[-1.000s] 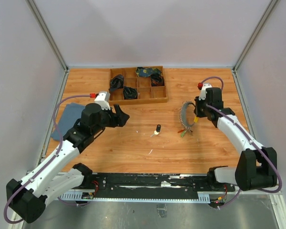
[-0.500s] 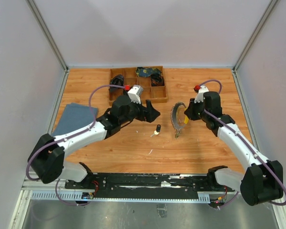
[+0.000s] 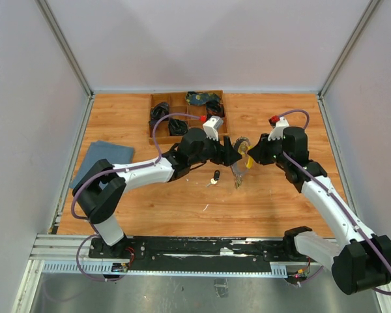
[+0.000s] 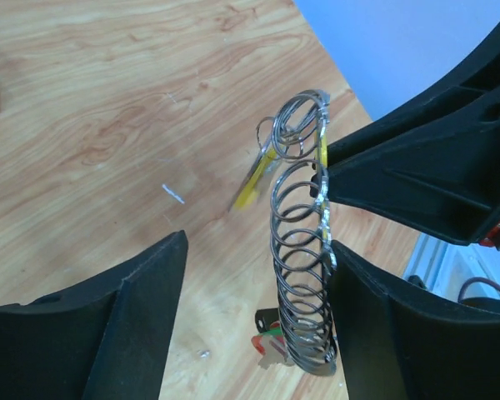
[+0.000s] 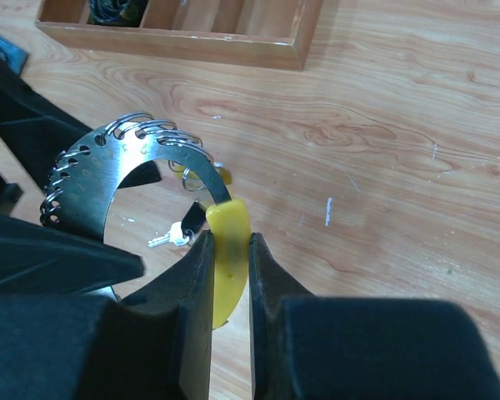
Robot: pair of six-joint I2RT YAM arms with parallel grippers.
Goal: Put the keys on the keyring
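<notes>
Gripping keyring (image 5: 96,179), tray (image 3: 189,139) holding dark bundles (image 3: 159,112)

We see a wooden table (image 3: 150,208) with a shallow wooden tray (image 3: 182,139) at its far side, split into square compartments. Dark bundles (image 3: 159,109) sit in several of them; we cannot tell what they are. A blue cloth (image 3: 103,156) lies flat near the table's left edge, apart from the tray. A small white scrap (image 3: 206,207) rests on bare wood nearer the front.
</notes>
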